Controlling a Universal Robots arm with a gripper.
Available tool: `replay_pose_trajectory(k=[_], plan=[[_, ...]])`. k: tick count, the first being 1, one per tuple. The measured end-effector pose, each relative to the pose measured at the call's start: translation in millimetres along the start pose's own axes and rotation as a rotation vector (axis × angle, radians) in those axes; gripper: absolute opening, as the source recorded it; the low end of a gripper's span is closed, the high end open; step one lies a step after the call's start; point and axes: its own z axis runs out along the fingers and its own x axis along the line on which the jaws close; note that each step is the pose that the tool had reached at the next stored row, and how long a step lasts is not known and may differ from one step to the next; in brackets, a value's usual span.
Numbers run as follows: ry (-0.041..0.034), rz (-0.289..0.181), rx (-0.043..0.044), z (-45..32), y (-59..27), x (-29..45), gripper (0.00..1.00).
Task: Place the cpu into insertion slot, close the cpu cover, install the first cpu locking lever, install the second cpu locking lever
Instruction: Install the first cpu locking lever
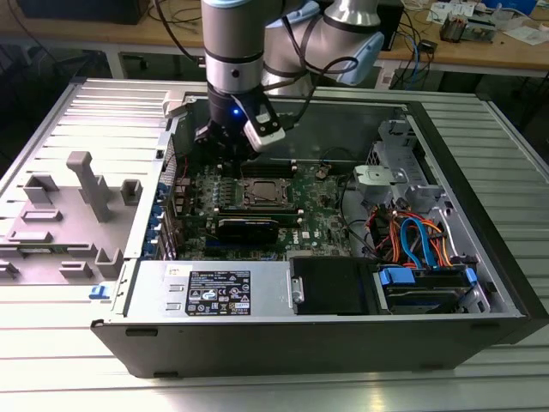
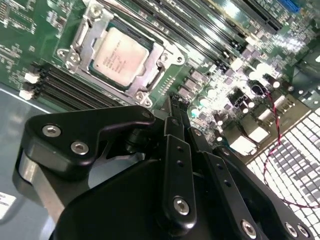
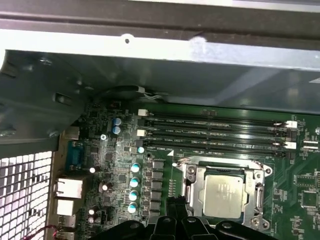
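Note:
The cpu [image 2: 120,55] lies flat in the insertion slot [image 1: 263,190] on the green board, its silvery top showing in both wrist views. The cpu cover [image 2: 156,59] lies down around it as a metal frame, also seen as the cpu cover [image 3: 194,190] around the cpu [image 3: 225,192]. A thin wire lever [image 3: 220,161] runs along one socket edge. My gripper [image 1: 225,148] hangs inside the case, a little above the board and to the exterior view's left of the socket. Its black fingers [image 2: 176,125] are shut together with nothing between them, and the gripper [image 3: 176,212] stops short of the socket.
Long black memory slots [image 3: 215,132] run beside the socket. A black heatsink block [image 1: 249,227] sits in front of it, a power supply [image 1: 214,287] at the case front, and cables and a drive cage [image 1: 412,245] at the exterior view's right. A grey fixture [image 1: 81,184] stands outside.

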Motion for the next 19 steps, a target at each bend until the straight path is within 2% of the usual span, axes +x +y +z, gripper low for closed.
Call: replay_pose_trajectory(k=[5,11,19], plan=[[-0.0008,0.004,0.0001,0.1,4.8,2.8,0.11],[-0.0039,0.051,-0.0002,0.1,5.8,3.5,0.11],[-0.0061,0.052,-0.0001,-0.3,13.0,8.1,0.11]])
